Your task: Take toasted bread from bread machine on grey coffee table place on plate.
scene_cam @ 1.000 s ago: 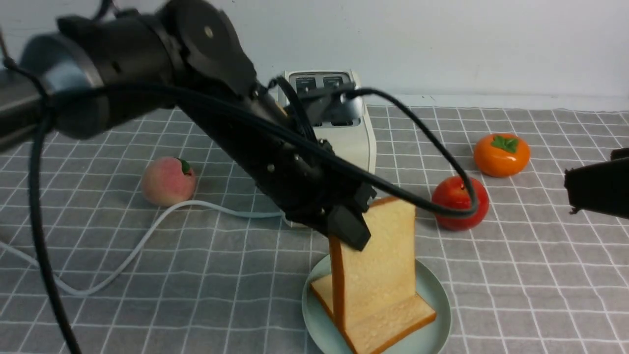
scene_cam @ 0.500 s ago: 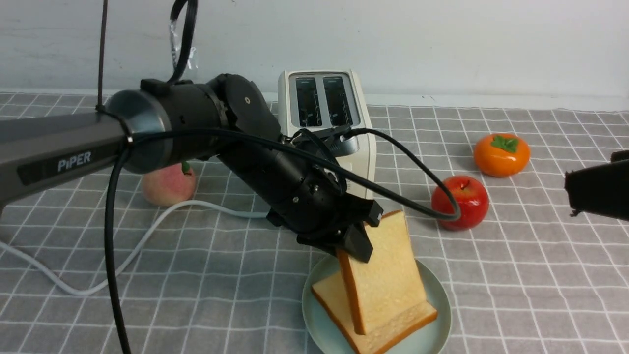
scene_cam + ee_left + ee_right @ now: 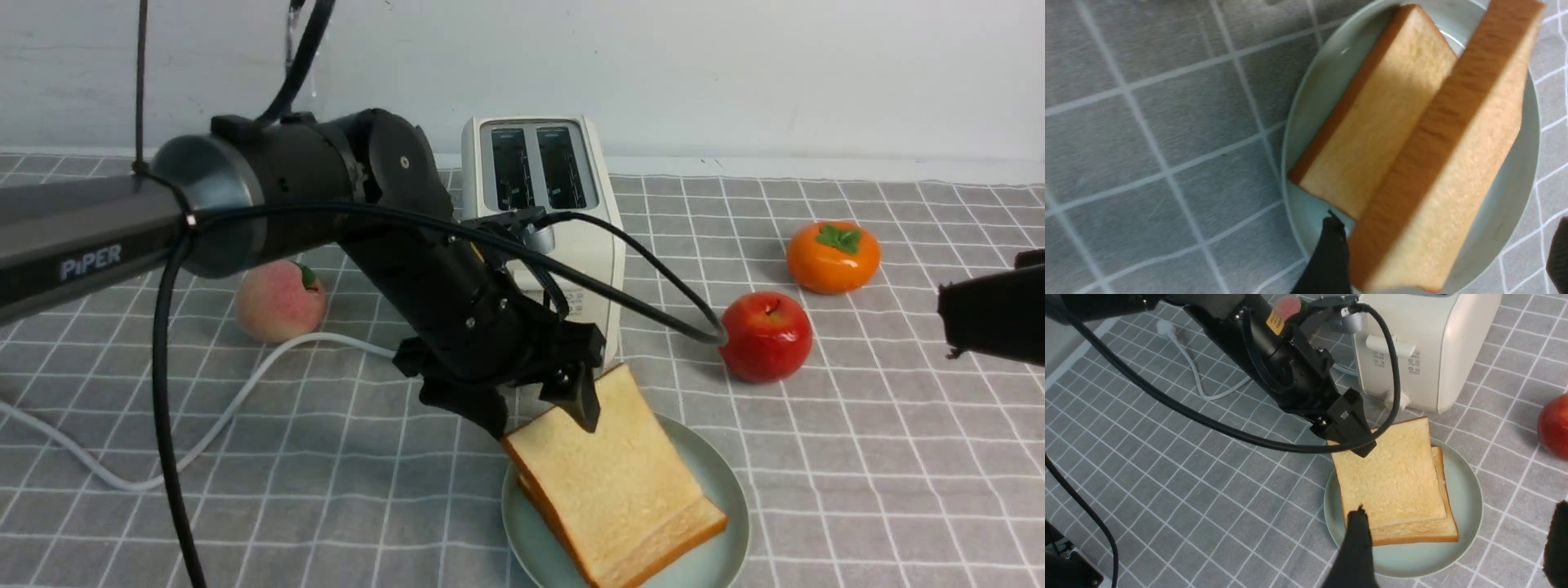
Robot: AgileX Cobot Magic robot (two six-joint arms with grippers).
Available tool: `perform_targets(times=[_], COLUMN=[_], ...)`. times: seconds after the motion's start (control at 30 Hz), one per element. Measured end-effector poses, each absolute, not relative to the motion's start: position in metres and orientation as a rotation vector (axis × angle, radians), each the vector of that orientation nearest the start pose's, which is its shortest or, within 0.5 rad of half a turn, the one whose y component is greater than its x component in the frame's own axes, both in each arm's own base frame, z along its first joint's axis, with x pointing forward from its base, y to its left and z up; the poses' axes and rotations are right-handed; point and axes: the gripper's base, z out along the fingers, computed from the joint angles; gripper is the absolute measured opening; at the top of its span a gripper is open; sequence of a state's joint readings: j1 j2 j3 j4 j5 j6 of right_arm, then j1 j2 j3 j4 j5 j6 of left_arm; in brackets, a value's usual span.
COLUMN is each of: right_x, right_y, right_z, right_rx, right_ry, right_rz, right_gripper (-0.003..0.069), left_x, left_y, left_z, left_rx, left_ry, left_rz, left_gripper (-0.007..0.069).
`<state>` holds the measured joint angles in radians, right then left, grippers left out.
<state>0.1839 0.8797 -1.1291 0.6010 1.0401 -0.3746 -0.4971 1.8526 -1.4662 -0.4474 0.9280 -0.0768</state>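
Robot test bench: grey coffee table, bare wall (glossy apple).

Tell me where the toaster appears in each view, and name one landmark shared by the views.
Front view: toaster in the upper middle, behind the plate.
Left wrist view: not in it.
Right wrist view: toaster beyond the plate, its upper part cut off by the frame.
Shared landmark: the plate with two toast slices, seen in all three views.
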Motion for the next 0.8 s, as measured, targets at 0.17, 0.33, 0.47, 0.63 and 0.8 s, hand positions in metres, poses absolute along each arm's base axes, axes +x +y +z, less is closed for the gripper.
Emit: perform_targets(times=[0.17,0.33,0.47,0.63,0.8], right_x=[0.134,0.135,0.138,0.140,0.129], right_y=[0.069,0.067,0.065,0.062,0.054], right_z=[0.422,0.420,0.406,0.378,0.337], right_rx=[-0.531,-0.536,-0.510,-0.340,-0.285], right_ry=[2.102,2.114,2.177,2.326,2.391], right_rz=[0.621,0.586,0.552,0.585,0.524], right_gripper=[0.0568,0.0566,0.0533,0.0419,0.0158], left_x=[0.323,0.314,0.305,0.281,0.242], left_y=[-0.197,-0.181,-0.174,-0.161,-0.139], left_z=[0.272,0.288,0.299,0.302,0.306], left_rx=[0.255,0.188,0.155,0.160,0.143], left_ry=[2.848,2.859,2.838,2.828,2.816], left_rz=[-0.491,-0.351,-0.329,-0.327,-0.336], left_gripper=[0.0593,0.0510,0.0398,0.0191,-0.0013])
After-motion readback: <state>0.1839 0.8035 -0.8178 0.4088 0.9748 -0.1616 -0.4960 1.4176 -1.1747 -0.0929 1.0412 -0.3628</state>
